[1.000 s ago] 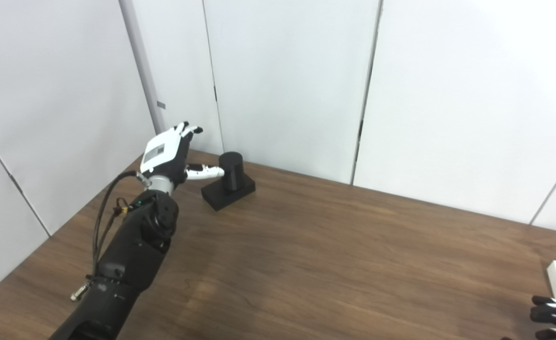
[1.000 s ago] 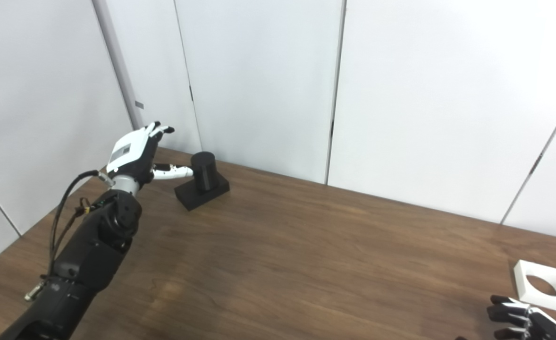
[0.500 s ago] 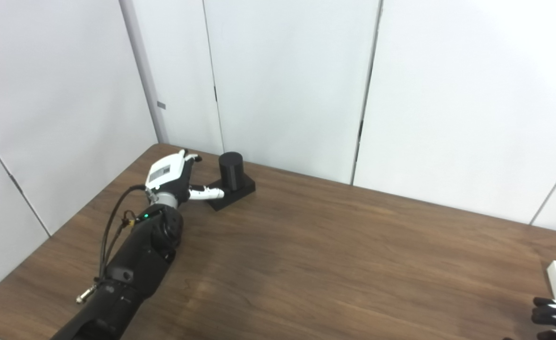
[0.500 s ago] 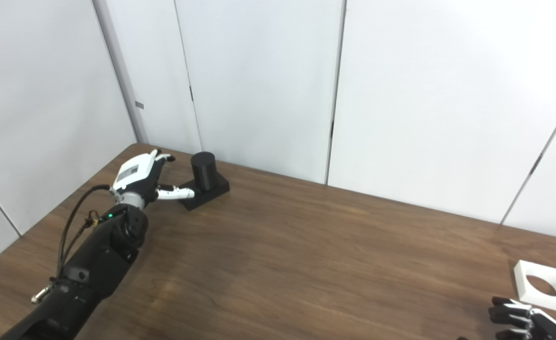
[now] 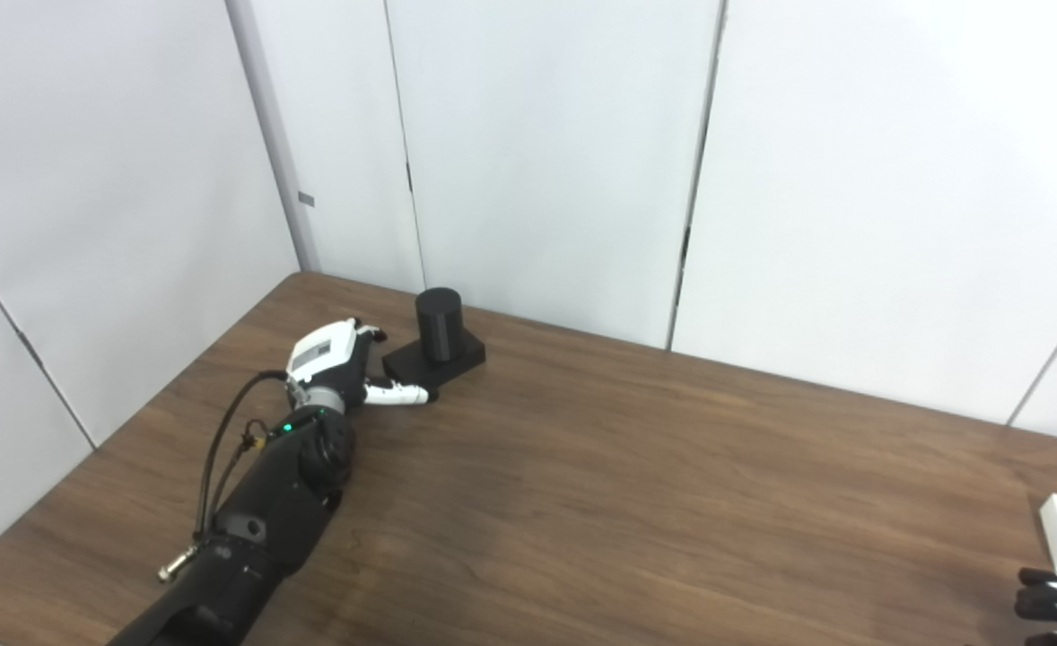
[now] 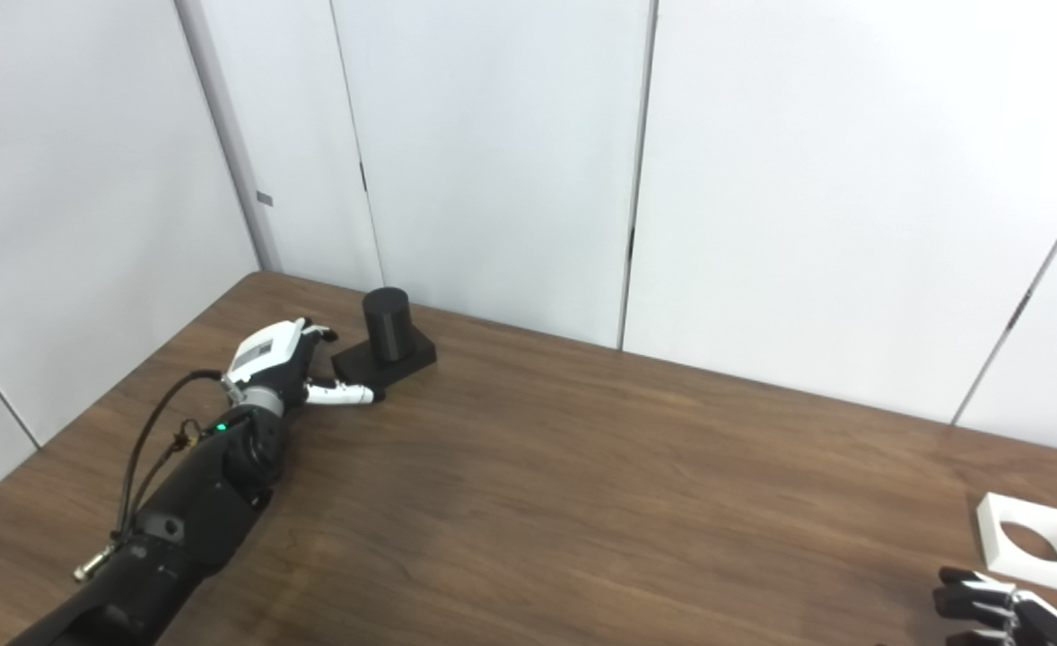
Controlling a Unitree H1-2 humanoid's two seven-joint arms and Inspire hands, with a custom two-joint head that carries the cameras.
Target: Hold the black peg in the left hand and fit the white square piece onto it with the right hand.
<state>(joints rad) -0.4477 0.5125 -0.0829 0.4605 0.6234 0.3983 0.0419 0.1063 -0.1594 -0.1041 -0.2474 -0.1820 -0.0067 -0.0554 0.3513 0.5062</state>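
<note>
The black peg (image 5: pixel 439 325), a short cylinder on an oblong black base, stands upright at the table's far left corner. My left hand (image 5: pixel 336 363) is low over the table just left of the base, open, its thumb stretched along the base's near corner; whether it touches I cannot tell. The white square piece (image 6: pixel 1029 542) with a round hole lies flat at the right, not far from the back edge. My right hand (image 6: pixel 995 610) shows only its dark fingers at the bottom right, just in front of the white piece, holding nothing.
The brown wooden table (image 5: pixel 636 484) spans the view. White wall panels (image 5: pixel 546 161) stand close behind the peg. The table's left edge (image 5: pixel 134 413) runs near my left arm, which has a loose black cable on it.
My left hand has come down from beside the peg's top to table height next to the base, and the arm has lowered. The right hand, peg and white piece have stayed put.
</note>
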